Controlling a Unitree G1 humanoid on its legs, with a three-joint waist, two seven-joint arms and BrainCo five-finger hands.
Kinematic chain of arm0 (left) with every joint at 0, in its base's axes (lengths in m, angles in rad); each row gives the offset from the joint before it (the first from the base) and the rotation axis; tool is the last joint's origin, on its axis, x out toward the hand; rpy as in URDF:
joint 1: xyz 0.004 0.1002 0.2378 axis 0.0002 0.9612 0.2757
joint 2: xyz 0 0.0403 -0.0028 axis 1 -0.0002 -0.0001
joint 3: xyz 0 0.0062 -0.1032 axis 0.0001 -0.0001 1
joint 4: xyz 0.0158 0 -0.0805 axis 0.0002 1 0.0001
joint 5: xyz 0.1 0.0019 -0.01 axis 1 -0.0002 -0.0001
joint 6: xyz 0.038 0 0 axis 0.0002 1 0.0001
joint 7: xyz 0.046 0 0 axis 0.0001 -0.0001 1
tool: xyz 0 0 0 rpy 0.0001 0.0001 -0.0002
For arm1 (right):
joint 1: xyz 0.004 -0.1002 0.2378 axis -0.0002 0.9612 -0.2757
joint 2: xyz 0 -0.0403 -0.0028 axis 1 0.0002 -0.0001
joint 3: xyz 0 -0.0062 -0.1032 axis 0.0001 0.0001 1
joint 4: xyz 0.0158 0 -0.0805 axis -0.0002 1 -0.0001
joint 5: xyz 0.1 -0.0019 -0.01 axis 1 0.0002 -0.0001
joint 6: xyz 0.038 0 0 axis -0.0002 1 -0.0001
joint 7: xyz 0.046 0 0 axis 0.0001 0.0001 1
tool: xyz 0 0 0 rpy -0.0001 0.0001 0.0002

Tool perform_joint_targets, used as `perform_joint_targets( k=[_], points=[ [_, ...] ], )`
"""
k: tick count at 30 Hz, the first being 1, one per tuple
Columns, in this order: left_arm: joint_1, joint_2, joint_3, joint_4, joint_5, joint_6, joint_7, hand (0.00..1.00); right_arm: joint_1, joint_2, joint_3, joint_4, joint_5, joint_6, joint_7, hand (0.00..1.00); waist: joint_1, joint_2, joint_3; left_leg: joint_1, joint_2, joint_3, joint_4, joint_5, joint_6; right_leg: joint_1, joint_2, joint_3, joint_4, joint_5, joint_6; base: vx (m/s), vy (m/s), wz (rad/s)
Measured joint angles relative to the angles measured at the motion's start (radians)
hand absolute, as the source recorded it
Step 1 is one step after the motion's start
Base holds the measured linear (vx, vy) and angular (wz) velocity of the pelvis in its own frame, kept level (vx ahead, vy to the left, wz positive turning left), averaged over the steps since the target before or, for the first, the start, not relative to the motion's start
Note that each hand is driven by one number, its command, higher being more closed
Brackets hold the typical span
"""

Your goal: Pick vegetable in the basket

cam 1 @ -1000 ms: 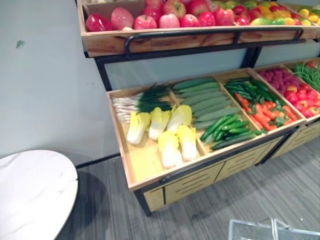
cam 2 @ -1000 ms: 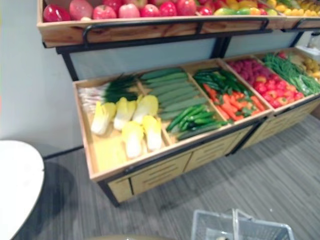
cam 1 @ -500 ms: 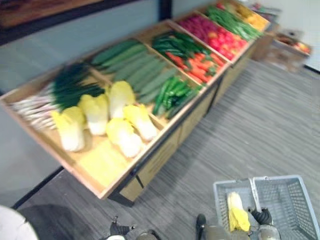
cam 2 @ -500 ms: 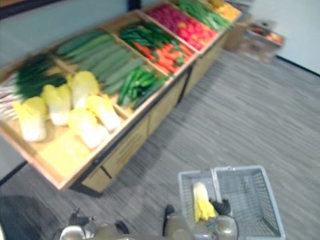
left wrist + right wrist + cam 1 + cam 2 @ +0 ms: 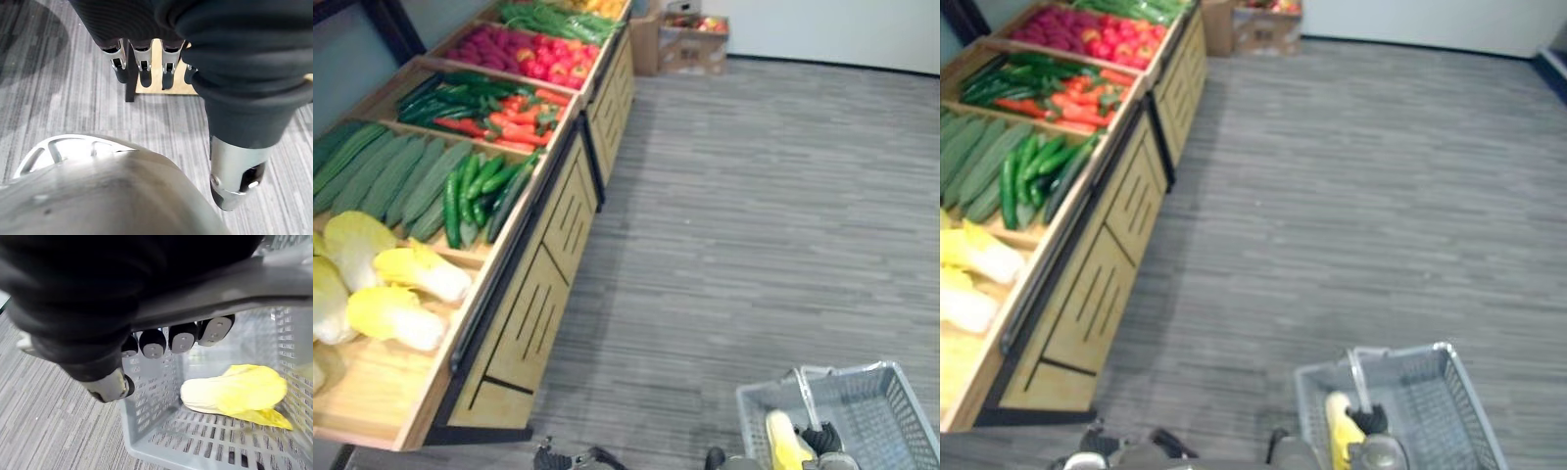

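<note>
Grey striped carpet [image 5: 754, 196] beside wooden produce stand [image 5: 548, 255] at frame left; pale yellow napa cabbage [image 5: 234, 391] lies in grey plastic mesh basket [image 5: 891, 411], lower right; right hand [image 5: 171, 340] curled round its handle [image 5: 220, 289]; left hand [image 5: 142, 58] loose, empty; placing looks done, next pick probably needs left hand.

Right hand [image 5: 182, 340] curled, left hand [image 5: 141, 58] relaxed

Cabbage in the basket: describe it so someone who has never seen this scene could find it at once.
Beside the long wooden produce stand, a grey plastic basket is held by its handle in the right robot hand. Inside lies one yellow-and-white cabbage. Unlike the similar cabbages on the stand, it is alone in the basket.
</note>
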Motion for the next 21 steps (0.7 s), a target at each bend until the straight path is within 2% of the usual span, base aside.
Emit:
perform_joint_targets(
  k=[2, 4, 5, 6, 7, 8, 9, 13, 15, 17, 21],
  points=[
    [0.006, -0.003, -0.002, -0.006, -0.001, 0.000, 0.000, 0.00, 0.016, 0.002, 0.000, -0.007, 0.002, -0.001, 0.000, 1.00, -0.003, 0.006, 0.001, 0.022, 0.026, -0.002, 0.000, 0.031, -0.007, 0.022, 0.031, 0.016, -0.026, 0.013, -0.021, 0.00, -0.199, -0.33],
    [0.009, -0.007, -0.003, -0.007, -0.001, 0.000, 0.001, 0.00, 0.031, 0.001, -0.001, -0.016, 0.001, -0.003, 0.000, 1.00, 0.000, 0.013, 0.008, 0.032, 0.039, -0.044, 0.025, 0.053, -0.015, 0.033, 0.041, 0.043, -0.027, 0.019, -0.030, 0.01, -0.131, -0.49],
    [0.014, -0.010, -0.003, -0.008, -0.001, -0.001, 0.002, 0.00, 0.036, -0.006, 0.000, -0.023, -0.001, -0.006, 0.000, 1.00, 0.004, 0.007, 0.017, 0.026, 0.021, -0.197, 0.060, 0.087, -0.020, 0.042, 0.034, 0.091, -0.018, 0.022, -0.034, 0.02, -0.097, -0.65],
    [0.020, -0.013, -0.003, -0.008, -0.002, -0.002, 0.003, 0.00, 0.034, -0.011, 0.002, -0.026, -0.001, -0.007, 0.000, 1.00, 0.007, -0.004, 0.024, 0.014, -0.001, -0.288, 0.069, 0.086, -0.024, 0.045, 0.027, 0.115, -0.016, 0.023, -0.036, 0.03, -0.066, -0.86],
    [0.027, -0.026, 0.000, -0.013, -0.004, -0.004, 0.008, 0.00, 0.026, -0.018, 0.011, -0.028, -0.002, -0.008, 0.000, 1.00, 0.010, -0.002, 0.024, 0.005, -0.075, -0.452, 0.063, 0.054, -0.057, 0.044, 0.006, 0.151, -0.007, 0.029, -0.034, 0.04, 0.066, -1.01],
    [0.035, -0.032, -0.003, -0.015, -0.010, -0.008, 0.016, 0.00, 0.009, -0.033, 0.012, -0.031, -0.008, -0.009, 0.000, 1.00, 0.017, 0.003, 0.027, 0.010, -0.182, -0.629, 0.046, -0.004, -0.083, 0.039, -0.013, 0.207, -0.009, 0.038, -0.026, 0.01, 0.160, -1.31],
    [0.047, -0.038, -0.005, -0.015, -0.011, -0.018, 0.021, 0.00, 0.001, -0.042, 0.018, -0.035, -0.010, -0.011, 0.000, 1.00, 0.018, 0.013, 0.027, 0.013, -0.258, -0.736, 0.029, -0.051, -0.079, 0.030, -0.014, 0.251, -0.013, 0.050, -0.020, -0.02, 0.235, -1.21],
    [0.054, -0.034, -0.021, -0.012, -0.009, -0.023, 0.025, 0.00, 0.024, -0.037, 0.020, -0.050, -0.008, -0.031, 0.002, 1.00, 0.030, 0.023, 0.024, 0.061, -0.307, -0.855, -0.065, -0.116, -0.072, 0.023, 0.008, 0.305, -0.060, 0.073, 0.014, -0.04, 0.181, -0.53],
    [0.050, -0.028, -0.022, -0.012, -0.008, -0.023, 0.027, 0.00, 0.026, -0.036, 0.018, -0.051, -0.008, -0.038, 0.002, 1.00, 0.028, 0.015, 0.026, 0.059, -0.313, -0.855, -0.127, -0.130, -0.068, 0.018, 0.003, 0.307, -0.108, 0.114, 0.025, -0.03, 0.147, 0.00],
    [0.046, -0.021, -0.031, -0.012, 0.000, -0.022, 0.029, 0.00, 0.021, -0.036, 0.017, -0.053, -0.008, -0.041, 0.002, 1.00, 0.033, 0.004, 0.031, 0.056, -0.342, -0.847, -0.180, -0.129, -0.051, 0.008, -0.021, 0.304, -0.150, 0.150, 0.036, -0.04, 0.143, 0.03],
    [0.044, -0.021, -0.061, -0.006, 0.001, -0.022, 0.030, 0.00, 0.021, -0.041, 0.011, -0.056, -0.008, -0.042, -0.007, 1.00, 0.031, 0.013, 0.024, 0.061, -0.381, -0.845, -0.213, -0.117, -0.032, 0.005, -0.057, 0.302, -0.166, 0.161, 0.053, -0.02, 0.091, 0.03]
  ],
)
